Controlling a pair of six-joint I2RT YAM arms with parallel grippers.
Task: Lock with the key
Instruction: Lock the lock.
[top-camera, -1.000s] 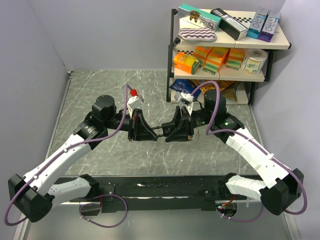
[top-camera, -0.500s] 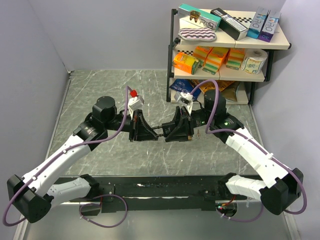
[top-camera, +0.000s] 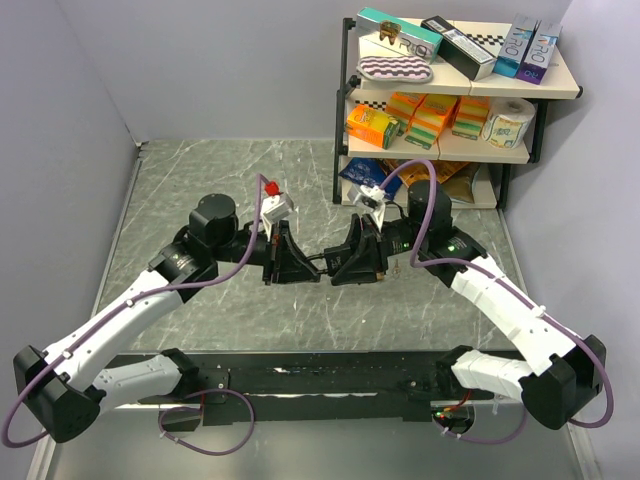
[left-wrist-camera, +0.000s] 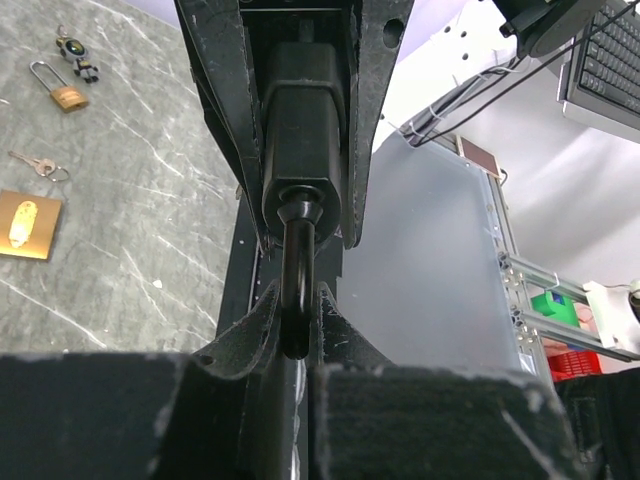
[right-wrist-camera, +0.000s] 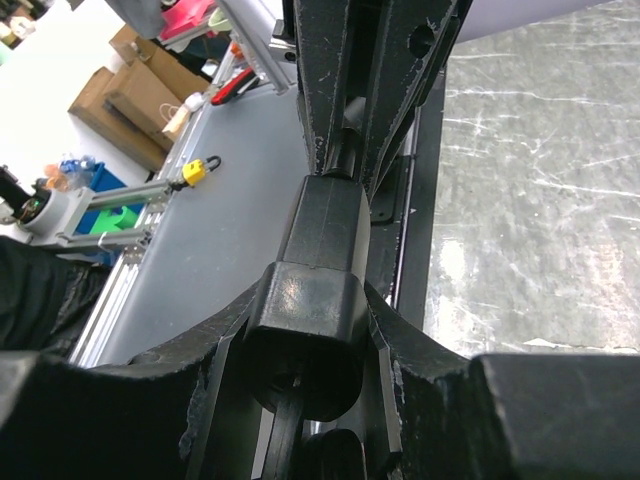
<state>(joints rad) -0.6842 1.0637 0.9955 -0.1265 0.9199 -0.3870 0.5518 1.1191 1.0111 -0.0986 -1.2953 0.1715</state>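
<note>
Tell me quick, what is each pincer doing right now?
Left pincer: closed on the shackle of the black padlock.
Right pincer: closed on that padlock's body.

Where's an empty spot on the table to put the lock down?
Bare marble: back left, between the left arm and the back wall; and the front middle, between the lock and the black rail. Crowded: by the shelf. The left wrist view also shows a brass padlock and keys somewhere.
</note>
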